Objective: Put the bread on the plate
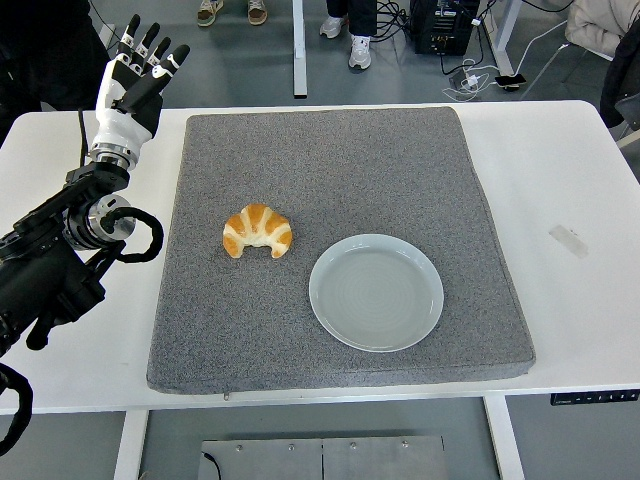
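A golden croissant (258, 230) lies on the grey mat (330, 160), left of centre. To its lower right an empty pale grey plate (376, 292) rests on the mat, a small gap apart from the bread. My left hand (135, 75) is raised over the table's far left, well up and left of the croissant, with its white-and-black fingers (150, 48) straight and spread, holding nothing. The right arm does not show.
The mat covers the middle of the white table (570, 180). A small clear strip of tape (568, 241) lies on the table at right. People's feet (350, 40), table legs and cables show on the floor beyond the far edge.
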Motion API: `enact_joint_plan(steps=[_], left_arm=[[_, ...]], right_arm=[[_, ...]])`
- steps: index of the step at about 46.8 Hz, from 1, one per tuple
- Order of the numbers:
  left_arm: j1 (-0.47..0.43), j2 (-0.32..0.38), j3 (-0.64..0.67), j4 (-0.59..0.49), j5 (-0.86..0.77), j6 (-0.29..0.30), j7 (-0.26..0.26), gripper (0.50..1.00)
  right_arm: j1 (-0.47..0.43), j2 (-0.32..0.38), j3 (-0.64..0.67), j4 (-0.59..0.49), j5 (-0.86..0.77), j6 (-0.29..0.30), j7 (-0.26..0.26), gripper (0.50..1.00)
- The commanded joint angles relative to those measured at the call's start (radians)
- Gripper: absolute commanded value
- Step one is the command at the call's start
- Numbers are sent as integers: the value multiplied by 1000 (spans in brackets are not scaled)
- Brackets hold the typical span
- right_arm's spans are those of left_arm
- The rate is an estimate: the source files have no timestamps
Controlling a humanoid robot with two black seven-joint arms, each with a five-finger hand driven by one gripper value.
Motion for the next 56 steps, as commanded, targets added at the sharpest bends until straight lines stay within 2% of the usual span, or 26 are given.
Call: enact_joint_plan(steps=[1,25,34,43,47,56], left_arm=[[-1,-2,1,0,0,0,0,977],[6,-3,14,0,9,0,0,977],[-14,16,22,0,9,3,6,977],[-57,56,146,0,8,5,12,977],[-59,61,157,0,8,5,22,977],[-68,75,169,0,11,5,83,977]], right_arm=[[0,0,0,0,0,0,0,1000],[0,0,0,0,0,0,0,1000],[0,0,0,0,0,0,0,1000],[0,0,0,0,0,0,0,1000],[0,0,0,0,0,0,0,1000],[0,0,0,0,0,0,0,1000]])
